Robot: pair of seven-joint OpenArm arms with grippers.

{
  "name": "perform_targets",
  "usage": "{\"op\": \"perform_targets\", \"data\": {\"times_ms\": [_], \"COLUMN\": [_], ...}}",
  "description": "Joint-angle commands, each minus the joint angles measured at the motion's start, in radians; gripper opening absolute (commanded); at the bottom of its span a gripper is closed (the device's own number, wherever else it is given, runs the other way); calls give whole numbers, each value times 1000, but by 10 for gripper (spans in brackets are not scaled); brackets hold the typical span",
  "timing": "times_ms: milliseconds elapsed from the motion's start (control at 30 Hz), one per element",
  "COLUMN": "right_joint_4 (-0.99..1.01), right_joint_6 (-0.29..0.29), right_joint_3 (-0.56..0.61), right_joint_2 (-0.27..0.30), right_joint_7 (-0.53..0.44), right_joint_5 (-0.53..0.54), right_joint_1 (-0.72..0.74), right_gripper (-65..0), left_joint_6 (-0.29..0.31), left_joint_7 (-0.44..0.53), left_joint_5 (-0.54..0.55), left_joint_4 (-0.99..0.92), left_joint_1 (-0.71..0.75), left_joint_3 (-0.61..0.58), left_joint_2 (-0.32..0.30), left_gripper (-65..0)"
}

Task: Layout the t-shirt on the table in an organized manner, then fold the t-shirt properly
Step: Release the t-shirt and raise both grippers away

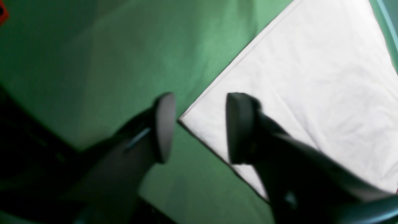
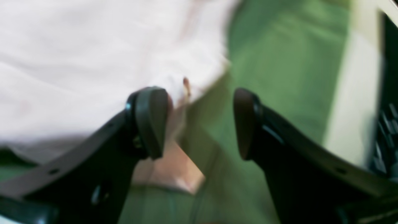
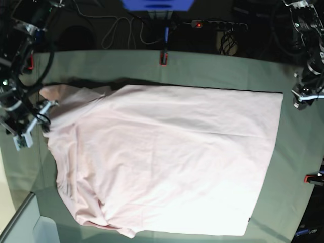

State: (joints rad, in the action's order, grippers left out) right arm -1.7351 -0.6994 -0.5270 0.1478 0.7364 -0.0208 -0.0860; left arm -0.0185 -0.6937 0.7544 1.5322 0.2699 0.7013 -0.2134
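Observation:
The t-shirt (image 3: 167, 157) lies spread over the table (image 3: 212, 66), pale pink with its plain side up; its left part is rumpled, with a sleeve (image 3: 58, 92) bunched at the far left. In the left wrist view my left gripper (image 1: 200, 127) stands open just above a square corner of the t-shirt (image 1: 311, 87), holding nothing. My right gripper (image 2: 199, 123) is open too, its left finger (image 2: 152, 121) over the blurred edge of the t-shirt (image 2: 93, 62) and a folded pink flap (image 2: 174, 171) lying below it. In the base view the left gripper (image 3: 304, 96) is at the shirt's right edge and the right gripper (image 3: 38, 114) at its left edge.
Red-orange clamps hold the cloth at the far edge (image 3: 163, 56), the right edge (image 3: 314, 178) and the far left (image 3: 30, 63). Cables and a power strip (image 3: 217, 24) lie behind the table. A pale grey-white object with a dark edge shows at the bottom left.

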Motion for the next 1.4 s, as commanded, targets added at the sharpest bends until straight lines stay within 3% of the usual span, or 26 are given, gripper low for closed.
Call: {"op": "perform_targets", "data": {"times_ms": [0, 233, 467, 567, 933, 1167, 1367], "right_joint_4": [-12, 88, 185, 159, 106, 109, 254], "right_joint_6": [1, 1, 1, 1, 1, 1, 1], "right_joint_3": [-22, -57, -61, -64, -261, -184, -149], "right_joint_2": [6, 3, -18, -18, -21, -21, -29], "right_joint_7": [-19, -42, -258, -262, -260, -265, -268], "right_joint_5": [12, 15, 15, 14, 14, 15, 15], "right_joint_1": [-2, -76, 9, 47, 30, -145, -130], "right_gripper": [-291, -266, -241, -239, -239, -240, -241], "left_joint_6": [-1, -1, -1, -1, 1, 1, 1], "left_joint_7": [16, 21, 16, 16, 19, 26, 26], "left_joint_5": [4, 4, 4, 4, 4, 4, 4], "left_joint_4": [-12, -127, -132, -132, -149, -149, -149], "left_joint_1": [-4, -50, -54, -51, -27, -37, -39], "left_joint_3": [7, 1, -1, -1, 7, 5, 1], "left_joint_2": [-16, -16, -11, -11, -13, -16, -16], "left_gripper": [-346, -262, -259, -259, -260, -260, -260]}}
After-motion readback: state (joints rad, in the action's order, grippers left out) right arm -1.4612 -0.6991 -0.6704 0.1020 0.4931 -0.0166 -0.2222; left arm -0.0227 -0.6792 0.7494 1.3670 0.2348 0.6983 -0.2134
